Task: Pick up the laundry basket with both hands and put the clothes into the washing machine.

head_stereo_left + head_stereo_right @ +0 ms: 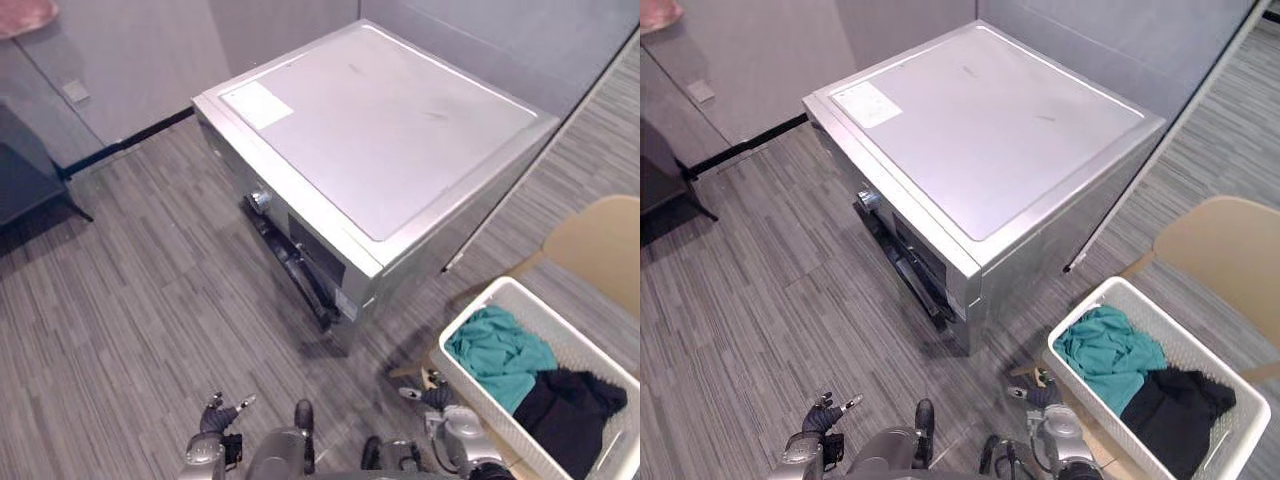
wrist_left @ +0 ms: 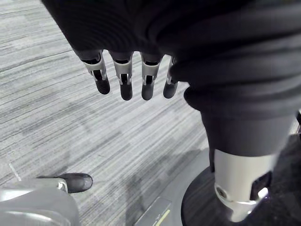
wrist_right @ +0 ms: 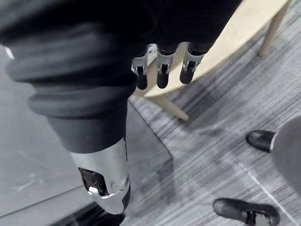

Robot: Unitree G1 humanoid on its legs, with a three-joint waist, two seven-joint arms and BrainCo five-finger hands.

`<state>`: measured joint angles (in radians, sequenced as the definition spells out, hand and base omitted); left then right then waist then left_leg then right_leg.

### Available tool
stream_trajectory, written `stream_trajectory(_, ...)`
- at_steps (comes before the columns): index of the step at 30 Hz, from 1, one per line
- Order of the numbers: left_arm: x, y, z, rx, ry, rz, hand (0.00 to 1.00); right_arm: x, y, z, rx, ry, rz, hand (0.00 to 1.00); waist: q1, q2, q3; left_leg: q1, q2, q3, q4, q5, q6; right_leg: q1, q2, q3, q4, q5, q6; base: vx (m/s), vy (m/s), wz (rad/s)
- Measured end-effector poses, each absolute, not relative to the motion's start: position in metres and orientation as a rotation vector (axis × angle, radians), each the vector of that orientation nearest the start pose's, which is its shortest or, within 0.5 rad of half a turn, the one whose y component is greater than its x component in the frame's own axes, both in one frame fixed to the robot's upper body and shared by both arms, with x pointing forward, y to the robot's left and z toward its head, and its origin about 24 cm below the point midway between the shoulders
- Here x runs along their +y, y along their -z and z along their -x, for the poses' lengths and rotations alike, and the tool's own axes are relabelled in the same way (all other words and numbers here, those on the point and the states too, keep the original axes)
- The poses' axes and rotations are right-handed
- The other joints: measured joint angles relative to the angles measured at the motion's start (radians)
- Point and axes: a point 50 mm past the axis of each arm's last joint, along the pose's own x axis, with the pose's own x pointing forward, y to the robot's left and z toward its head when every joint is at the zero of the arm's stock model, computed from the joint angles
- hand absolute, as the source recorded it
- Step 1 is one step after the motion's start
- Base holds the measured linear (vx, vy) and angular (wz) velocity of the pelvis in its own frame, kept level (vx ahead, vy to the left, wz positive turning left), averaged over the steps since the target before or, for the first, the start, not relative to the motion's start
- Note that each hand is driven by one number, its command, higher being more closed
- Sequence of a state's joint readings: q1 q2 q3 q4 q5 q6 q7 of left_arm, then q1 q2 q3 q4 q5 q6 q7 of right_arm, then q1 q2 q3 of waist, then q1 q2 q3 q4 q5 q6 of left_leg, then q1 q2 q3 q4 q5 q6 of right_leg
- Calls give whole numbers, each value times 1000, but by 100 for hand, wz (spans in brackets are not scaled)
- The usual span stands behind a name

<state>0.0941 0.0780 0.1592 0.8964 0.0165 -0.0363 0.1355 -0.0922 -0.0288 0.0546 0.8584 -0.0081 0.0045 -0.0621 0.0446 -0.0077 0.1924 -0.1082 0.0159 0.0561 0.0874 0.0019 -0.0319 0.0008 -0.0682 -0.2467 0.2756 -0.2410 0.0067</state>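
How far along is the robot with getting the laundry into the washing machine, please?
Nothing looks done: the clothes lie in the laundry basket on the chair. Nothing is in hand: the left hand and right hand hang open, apart from it. Left: grip the basket, carry it to the washing machine, load it.

Light: even, diffuse, from overhead, moderately bright. Washer (image 1: 380, 130): pale sheen across its top. Floor (image 1: 130, 300): soft shadow under the washer's front corner. Left hand (image 2: 124, 75), right hand (image 3: 162, 70): dark covers in shade, small highlights on silver.
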Motion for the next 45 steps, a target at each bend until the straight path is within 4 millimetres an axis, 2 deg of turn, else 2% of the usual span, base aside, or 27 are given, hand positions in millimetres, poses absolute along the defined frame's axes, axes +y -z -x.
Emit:
stream_trajectory(2,210,143,-122,942,-322,-75,0,-136,109,-210,731,-61,104,0,3,7,14,-7,-1,-4,-7,9,1,-1,3,-2,-7,11,6,3,8,19)
stream_trajectory(3,210,142,-125,934,-321,-75,0,-124,99,-225,679,-110,113,0,8,13,30,-23,-3,-12,-6,13,7,-13,2,-6,-5,12,6,-30,17,16)
stream_trajectory(5,208,140,-132,916,-316,-72,0,-114,84,-245,603,-145,126,0,31,24,54,-52,-3,-18,-5,31,10,-43,2,-9,1,27,3,-85,32,15)
stream_trajectory(6,206,139,-137,902,-313,-67,0,-109,68,-262,530,-154,130,0,36,37,73,-84,-3,-29,1,43,12,-67,3,-19,2,36,6,-119,38,20)
stream_trajectory(7,205,138,-138,897,-314,-63,0,-107,60,-268,496,-158,131,0,40,42,78,-100,-3,-31,3,43,12,-80,3,-25,4,36,7,-128,48,25)
stream_trajectory(9,205,134,-145,869,-328,-69,0,-100,27,-292,340,-166,121,0,78,55,122,-143,-5,-42,26,43,12,-115,-1,-28,20,35,6,-137,55,13)
stream_trajectory(13,205,132,-149,853,-344,-74,0,-104,-19,-317,144,-93,93,0,82,60,156,-185,-25,-63,25,37,13,-150,-24,-50,55,12,14,-159,49,34)
stream_trajectory(15,205,131,-150,845,-345,-72,0,-113,-33,-324,94,-26,65,0,87,60,158,-203,-31,-52,26,37,14,-168,-37,-56,69,3,17,-111,43,23)
stream_trajectory(20,205,127,-156,809,-352,-69,0,-123,-48,-330,39,60,47,0,108,57,173,-246,-40,-63,26,74,23,-218,-45,-61,98,-2,20,-43,19,9)
stream_trajectory(23,205,123,-161,783,-352,-66,0,-128,-57,-334,6,101,39,0,107,60,191,-258,-54,-82,16,95,28,-238,-60,-78,129,-15,23,-2,-15,25)
stream_trajectory(26,205,117,-171,742,-361,-69,0,-128,-78,-345,-55,126,24,0,121,59,226,-277,-54,-93,12,107,24,-263,-60,-83,147,-17,20,-24,-27,11)
stream_trajectory(29,205,116,-172,736,-365,-63,0,-132,-86,-353,-65,143,35,0,133,61,233,-286,-58,-110,-20,134,24,-287,-62,-87,159,-20,18,-16,-42,13)
stream_trajectory(33,201,111,-183,710,-347,-55,0,-134,-83,-366,6,135,36,0,139,66,248,-317,-69,-149,-21,150,20,-310,-69,-113,181,-33,13,-6,-54,28)
stream_trajectory(35,198,109,-189,695,-335,-46,0,-129,-87,-371,9,107,12,0,140,69,250,-337,-70,-165,-23,158,17,-327,-68,-124,184,-35,13,1,-55,17)
stream_trajectory(38,194,103,-200,665,-321,-33,0,-110,-87,-371,17,56,-19,0,147,71,251,-355,-70,-202,-23,166,6,-332,-63,-156,184,-38,11,1,-79,24)
stream_trajectory(40,191,95,-212,619,-310,-26,0,-104,-90,-372,21,58,-69,0,161,74,252,-372,-70,-246,-29,173,-6,-339,-55,-191,183,-48,8,-29,-123,32)
stream_trajectory(43,186,82,-228,542,-299,4,0,-95,-115,-382,-21,54,-125,0,191,82,256,-403,-69,-308,-55,173,-25,-346,-51,-276,175,-57,-1,-59,-137,66)
stream_trajectory(44,182,76,-235,512,-288,12,0,-87,-126,-385,-33,34,-159,0,205,84,257,-431,-70,-303,-57,124,-89,-346,-59,-329,156,-55,-9,-59,-124,107)
stream_trajectory(45,176,72,-243,494,-278,31,0,-80,-141,-389,-71,10,-172,0,223,87,259,-470,-72,-296,-13,127,-60,-354,-78,-372,158,-57,-14,-23,-159,128)
